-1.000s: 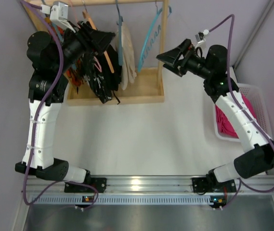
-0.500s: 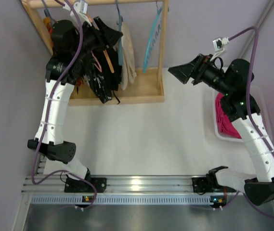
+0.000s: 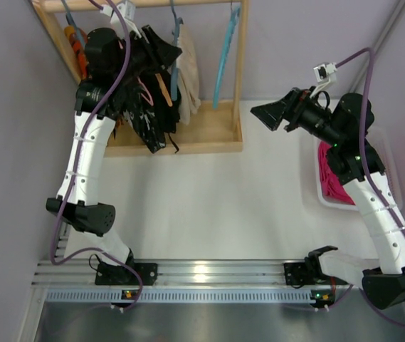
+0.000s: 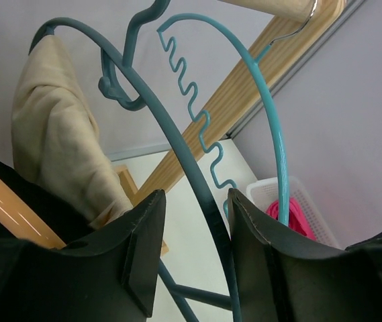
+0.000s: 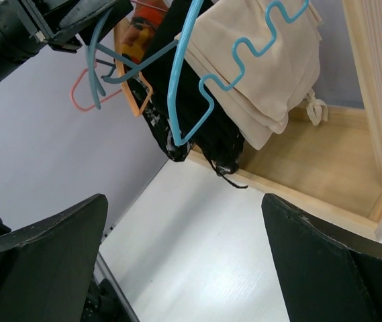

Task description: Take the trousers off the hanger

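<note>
Beige trousers (image 3: pixel 188 71) hang over a dark teal hanger (image 4: pixel 170 134) on the wooden rack's rail; they also show in the left wrist view (image 4: pixel 56 134) and the right wrist view (image 5: pixel 271 60). My left gripper (image 3: pixel 163 51) is raised to the rail. Its jaws (image 4: pixel 196 198) are open around the dark teal hanger's arm, which runs close along the right finger (image 4: pixel 258 261). My right gripper (image 3: pixel 263 112) is open and empty in the air right of the rack, facing the garments (image 5: pixel 184 201).
A light teal wavy hanger (image 3: pixel 225 50) hangs bare to the right of the trousers. Black garments (image 3: pixel 149 114) and an orange hanger (image 3: pixel 161 82) hang to the left. The wooden rack's base tray (image 3: pixel 209 132) lies below. A white basket (image 3: pixel 380 142) with pink cloth stands at the right.
My left arm has swung right and down, bringing its jaws around the dark teal hanger. My right arm has drawn back to the right, away from the rack.
</note>
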### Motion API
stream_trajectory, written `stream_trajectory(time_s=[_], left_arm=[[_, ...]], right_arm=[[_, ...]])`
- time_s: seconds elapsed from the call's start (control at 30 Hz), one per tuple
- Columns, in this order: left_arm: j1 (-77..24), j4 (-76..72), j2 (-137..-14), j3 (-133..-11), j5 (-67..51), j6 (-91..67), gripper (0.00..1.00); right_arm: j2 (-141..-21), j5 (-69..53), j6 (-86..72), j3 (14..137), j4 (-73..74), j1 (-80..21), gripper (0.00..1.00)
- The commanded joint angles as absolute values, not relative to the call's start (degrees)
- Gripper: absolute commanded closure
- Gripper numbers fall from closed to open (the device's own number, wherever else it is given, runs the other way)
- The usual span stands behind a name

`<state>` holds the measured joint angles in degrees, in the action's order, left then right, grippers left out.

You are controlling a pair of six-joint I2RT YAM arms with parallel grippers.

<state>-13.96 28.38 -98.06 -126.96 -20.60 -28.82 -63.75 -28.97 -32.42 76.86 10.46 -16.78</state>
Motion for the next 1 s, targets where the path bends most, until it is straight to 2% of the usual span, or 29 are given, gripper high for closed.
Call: stream_trajectory(time_s=[0.0,0.3,0.4,0.53,0.57,0.63,0.67,0.97], left_arm=[[-13.9,28.5,-98.8,-127.7,-17.8,-27.1,0.52],[-16.2,31.5,-102.3,-129.8,-12.8,-22.8,0.54],[-16.3,31.6,-102.9,-129.7,-12.0,-22.7,0.58],[-16.3,31.6,-103.3,-130.5,-11.2,-22.1,0.70],[-16.3,31.6,-103.2,-130.7,-10.6,-22.1,0.81],[-16.3,31.4,-103.5,-131.5,-10.7,-22.6,0.90],[-16.3,31.5,-103.4,-131.9,-10.6,-22.8,1.00],[-16.8,21.6,-101.4,-134.1,-11.7,-25.7,1.00]], right_arm=[[-62.8,-29.2,-31.0,77.1,8.8,-15.9,0.01],[-62.7,-29.4,-31.1,75.9,8.4,-15.6,0.01],[-62.7,-29.6,-31.1,75.6,8.3,-15.6,0.01],[-62.3,-29.5,-31.0,75.1,8.3,-15.4,0.01],[-62.4,-29.7,-31.0,75.1,8.3,-15.5,0.00],[-62.4,-29.7,-31.0,74.9,8.2,-15.4,0.01],[-62.3,-29.7,-31.0,74.9,8.2,-15.3,0.01],[-61.2,-30.0,-31.3,73.4,7.1,-15.4,0.01]])
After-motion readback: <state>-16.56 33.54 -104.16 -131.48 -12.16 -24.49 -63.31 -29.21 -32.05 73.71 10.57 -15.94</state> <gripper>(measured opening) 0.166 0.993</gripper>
